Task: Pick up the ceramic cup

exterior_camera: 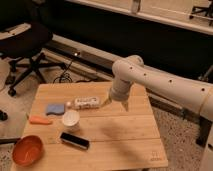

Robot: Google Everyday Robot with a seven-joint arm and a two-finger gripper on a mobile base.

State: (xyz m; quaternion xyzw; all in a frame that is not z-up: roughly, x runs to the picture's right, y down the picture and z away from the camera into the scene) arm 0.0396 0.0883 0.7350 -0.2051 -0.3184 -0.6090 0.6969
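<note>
The ceramic cup (70, 120) is small, plain and white, and it stands upright on the wooden table (125, 140), left of centre. My gripper (116, 103) hangs from the white arm over the table's back half, to the right of the cup and well apart from it. Its two fingers point down, one near the end of the white labelled bottle (86, 103), which lies on its side. Nothing shows between the fingers.
An orange bowl (27, 150) sits at the front left corner. A black rectangular object (74, 140) lies in front of the cup. A blue sponge (55, 108) and an orange object (40, 120) lie to the left. An office chair (25, 40) stands behind the table.
</note>
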